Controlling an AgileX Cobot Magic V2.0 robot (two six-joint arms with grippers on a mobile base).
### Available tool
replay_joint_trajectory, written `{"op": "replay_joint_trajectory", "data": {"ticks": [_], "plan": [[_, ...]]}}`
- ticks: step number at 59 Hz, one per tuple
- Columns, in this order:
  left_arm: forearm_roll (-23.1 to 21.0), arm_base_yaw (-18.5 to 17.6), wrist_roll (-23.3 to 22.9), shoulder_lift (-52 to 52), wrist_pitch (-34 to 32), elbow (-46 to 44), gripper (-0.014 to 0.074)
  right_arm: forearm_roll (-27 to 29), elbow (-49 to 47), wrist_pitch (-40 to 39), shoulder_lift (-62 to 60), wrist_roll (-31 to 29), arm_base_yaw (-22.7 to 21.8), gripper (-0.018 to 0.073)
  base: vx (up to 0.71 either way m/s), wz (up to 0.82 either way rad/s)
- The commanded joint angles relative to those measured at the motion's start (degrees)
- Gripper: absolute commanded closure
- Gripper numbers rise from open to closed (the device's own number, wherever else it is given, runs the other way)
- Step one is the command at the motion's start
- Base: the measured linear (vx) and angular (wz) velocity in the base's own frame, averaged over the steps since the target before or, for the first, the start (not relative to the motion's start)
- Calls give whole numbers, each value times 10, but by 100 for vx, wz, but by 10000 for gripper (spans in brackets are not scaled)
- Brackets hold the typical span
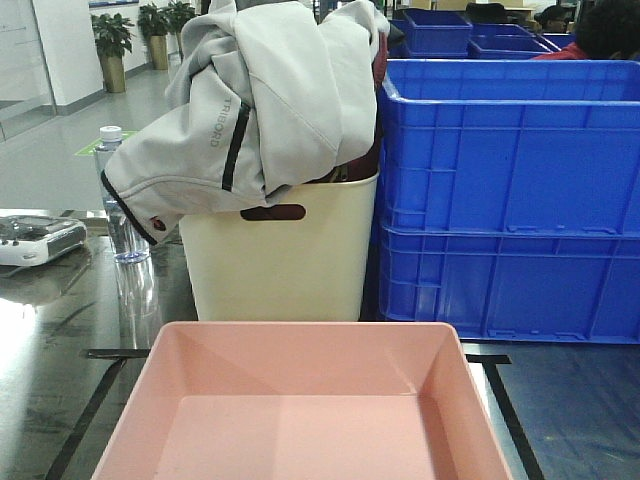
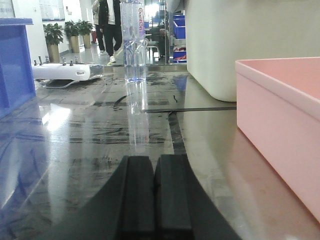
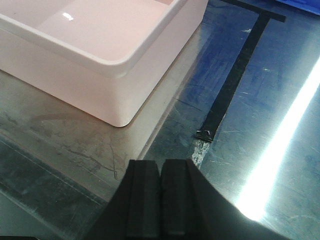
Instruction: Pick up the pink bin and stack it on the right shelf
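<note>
Left gripper point(image 2: 154, 195): you see its two black fingers pressed together with nothing between them, low over the shiny steel top, with the pink bin just off to its right.
Right gripper point(image 3: 160, 200): its fingers are pressed together too, holding nothing, hovering over the steel beside the bin's rounded corner.
Pink bin point(image 1: 300, 410): it sits empty at the near edge of the steel table point(image 1: 60, 330), on the reflective top, flat and upright; you see its wall in the left wrist view point(image 2: 280, 125) and its corner in the right wrist view point(image 3: 100, 60).
Black tape lines point(image 3: 235, 75): one strip runs along the bin's right side, apart from it; another passes behind the bin.
Cream basket point(image 1: 280, 250): just behind the bin, toward the far edge, with a grey jacket point(image 1: 260, 100) heaped over its rim.
Blue crates point(image 1: 510, 200): two stacked, beside the basket at the far right corner, standing higher than the bin.
Water bottle point(image 1: 118, 200): upright to the left of the basket, clear plastic.
White controller point(image 1: 35, 238): at the left edge of the top, well apart from the bin.
Background: potted plants point(image 1: 112, 40) on the floor far behind.
</note>
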Motion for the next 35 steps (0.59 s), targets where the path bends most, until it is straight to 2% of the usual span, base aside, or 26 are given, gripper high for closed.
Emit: {"op": "replay_joint_trajectory", "data": {"ticks": [1, 26, 30, 35], "plan": [[-1, 1, -3, -12, -49, 8, 602, -20, -16, -34, 4, -4, 1, 571, 0, 0], [-1, 1, -3, -12, -49, 8, 602, -27, -10, -35, 1, -4, -2, 571, 0, 0], [-1, 1, -3, -12, -49, 8, 602, -28, 10, -47, -6, -4, -30, 571, 0, 0], [-1, 1, -3, -12, -49, 8, 602, -28, 52, -114, -30, -4, -80, 571, 0, 0]]}}
